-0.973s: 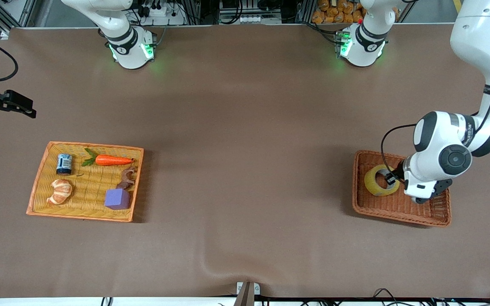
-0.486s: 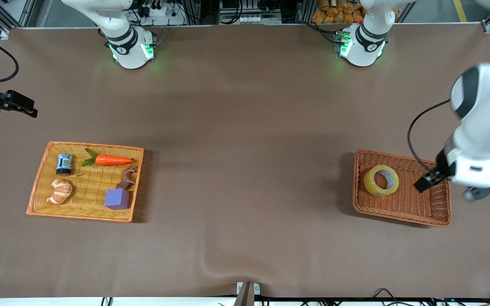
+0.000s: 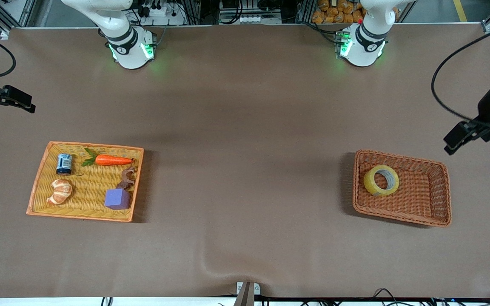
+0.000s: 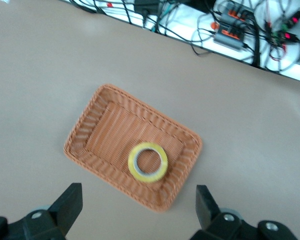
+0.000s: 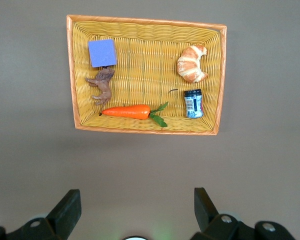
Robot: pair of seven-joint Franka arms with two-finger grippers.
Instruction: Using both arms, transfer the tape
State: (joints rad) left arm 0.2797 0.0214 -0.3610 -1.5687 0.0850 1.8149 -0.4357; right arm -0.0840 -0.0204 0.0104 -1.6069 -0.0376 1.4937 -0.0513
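The tape [image 3: 381, 180], a yellowish roll with a grey core, lies flat in the brown wicker basket [image 3: 423, 212] at the left arm's end of the table. It also shows in the left wrist view [image 4: 148, 162], inside the basket [image 4: 90, 125]. My left gripper [image 3: 455, 138] is open and empty, raised over the bare table beside the basket; its wrist view shows the jaws wide apart [image 4: 138, 202]. My right gripper [image 3: 28, 106] waits open and empty, raised at the right arm's end of the table [image 5: 136, 204].
A yellow wicker tray [image 3: 36, 182] at the right arm's end holds a carrot [image 3: 113, 160], a small jar [image 3: 64, 163], a croissant [image 3: 60, 191], a brown toy animal [image 3: 126, 177] and a purple cube [image 3: 117, 198]. A crease in the table cover [image 3: 211, 265] lies near the front edge.
My left gripper has left the tape in the basket, risen and drawn away toward the table's edge. The tape stays in the basket. The right arm has barely moved.
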